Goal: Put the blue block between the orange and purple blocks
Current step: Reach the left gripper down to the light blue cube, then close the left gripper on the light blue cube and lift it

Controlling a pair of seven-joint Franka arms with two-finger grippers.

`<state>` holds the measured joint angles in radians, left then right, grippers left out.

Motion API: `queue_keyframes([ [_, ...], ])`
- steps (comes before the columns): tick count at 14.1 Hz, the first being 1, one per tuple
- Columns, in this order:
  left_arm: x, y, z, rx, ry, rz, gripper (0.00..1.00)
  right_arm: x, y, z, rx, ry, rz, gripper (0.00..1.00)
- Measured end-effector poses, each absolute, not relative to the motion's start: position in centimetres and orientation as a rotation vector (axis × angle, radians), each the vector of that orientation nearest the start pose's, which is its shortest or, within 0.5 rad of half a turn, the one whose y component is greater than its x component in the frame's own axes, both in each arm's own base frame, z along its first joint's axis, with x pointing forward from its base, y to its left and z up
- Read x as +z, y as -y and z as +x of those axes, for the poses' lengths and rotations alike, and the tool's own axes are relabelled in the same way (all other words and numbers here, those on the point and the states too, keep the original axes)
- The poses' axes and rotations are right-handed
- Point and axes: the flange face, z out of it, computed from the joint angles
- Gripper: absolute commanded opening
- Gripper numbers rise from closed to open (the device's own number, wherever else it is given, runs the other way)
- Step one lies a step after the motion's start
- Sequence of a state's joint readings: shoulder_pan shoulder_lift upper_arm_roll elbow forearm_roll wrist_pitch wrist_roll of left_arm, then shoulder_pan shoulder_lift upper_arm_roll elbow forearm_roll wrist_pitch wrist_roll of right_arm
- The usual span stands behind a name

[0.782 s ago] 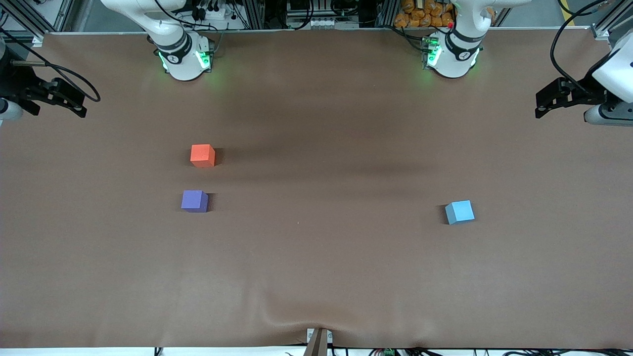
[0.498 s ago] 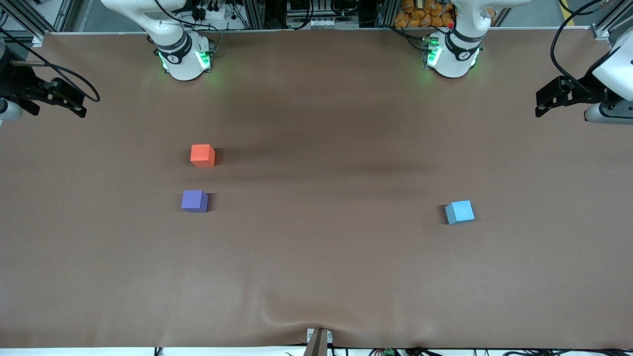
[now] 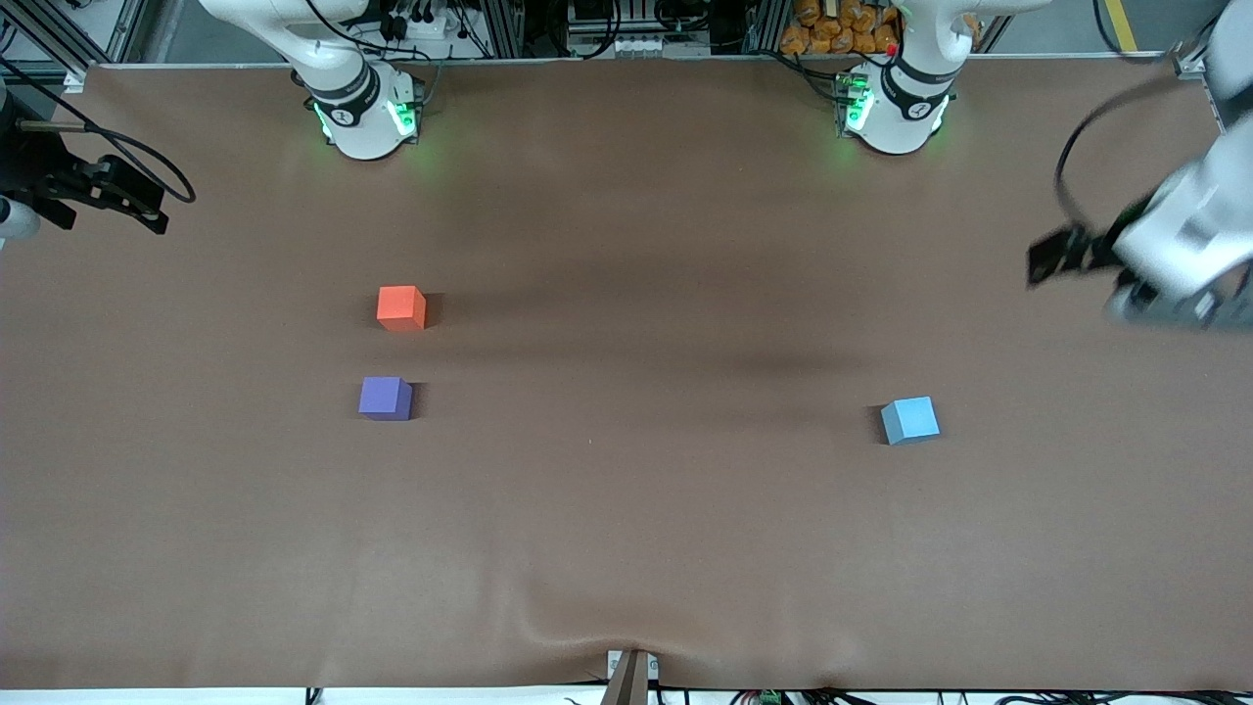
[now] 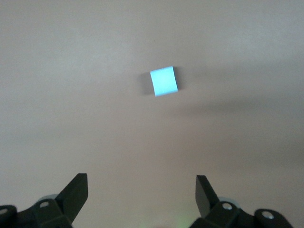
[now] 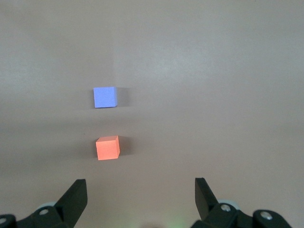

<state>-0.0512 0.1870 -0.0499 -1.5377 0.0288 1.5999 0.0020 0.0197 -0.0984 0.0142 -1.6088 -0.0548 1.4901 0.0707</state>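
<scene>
The blue block [image 3: 909, 420] lies on the counter [image 3: 626, 548] toward the left arm's end, well apart from the orange block [image 3: 400, 307] and purple block [image 3: 384, 399]. The left gripper [image 4: 141, 194] hangs over the counter near it, fingers wide for a grasp. The right gripper [image 5: 140, 195] waits at its own end, fingers wide, empty.

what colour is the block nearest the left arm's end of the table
Light sky blue. The block shows best in the left wrist view.

Robotics lab: aluminium framing [image 3: 509, 24], cables [image 3: 411, 20].
</scene>
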Motion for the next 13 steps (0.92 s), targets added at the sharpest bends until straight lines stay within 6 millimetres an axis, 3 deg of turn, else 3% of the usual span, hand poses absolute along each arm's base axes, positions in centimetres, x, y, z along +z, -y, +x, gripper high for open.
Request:
queue_keyframes([
  [2, 46.8, 6.0, 63.1, 0.258, -0.120, -3.105, 1.00, 65.3, -1.1, 51.5, 0.028, -0.068, -3.198, 1.00],
  [6, 37.2, 7.7, 66.1, 0.261, 0.015, -3.108, 1.00, 65.3, -1.0, 51.5, 0.027, -0.069, -3.198, 1.00],
  [10, 30.7, 9.3, 66.2, 0.333, 0.186, -3.078, 1.00, 65.3, -1.0, 51.5, 0.027, -0.071, -3.197, 1.00],
  [13, 26.7, 8.9, 65.8, 0.348, 0.217, -3.074, 1.00, 65.3, -1.0, 51.5, 0.026, -0.071, -3.197, 1.00],
])
